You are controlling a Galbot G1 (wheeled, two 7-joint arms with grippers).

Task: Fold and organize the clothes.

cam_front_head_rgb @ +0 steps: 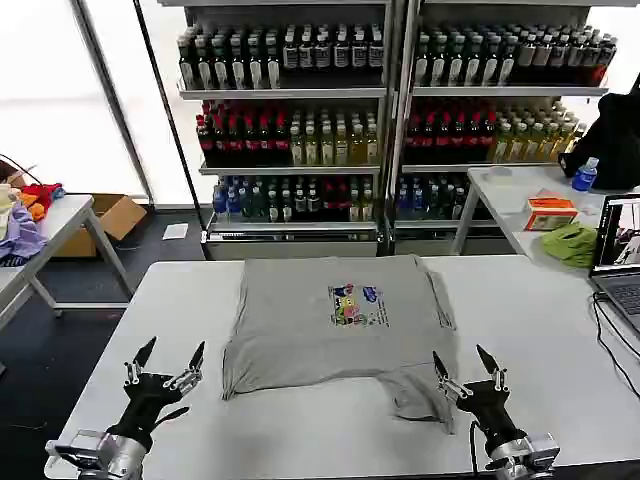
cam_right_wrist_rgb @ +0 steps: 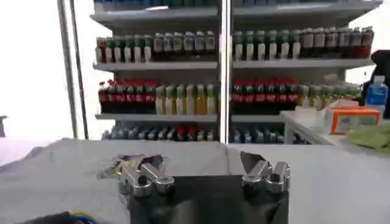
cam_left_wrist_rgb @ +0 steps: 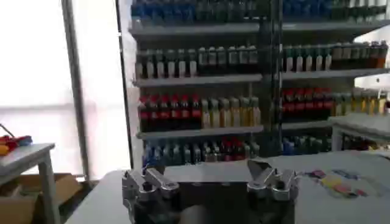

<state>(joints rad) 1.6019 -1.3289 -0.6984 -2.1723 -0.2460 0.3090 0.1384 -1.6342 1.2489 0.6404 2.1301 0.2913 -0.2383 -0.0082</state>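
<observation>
While the grey shirt lies spread print-up mid-tabletop, folding looks barely begun: only its near hem is rumpled. Left tool waits off the shirt's near-left corner, right tool at its near-right, both splayed apart, empty.

1. You face a pale grey table, its bare top running out on both sides of the shirt.
2. A light grey short-sleeved shirt lies spread flat at the table's centre, chest print up, one sleeve bunched at the near right hem.
3. To the right of the shirt, at the table's edge, you see a laptop with a black cable trailing towards you.
4. From the right wrist view, the shirt appears as a flat grey plane with the print lying on it.
</observation>
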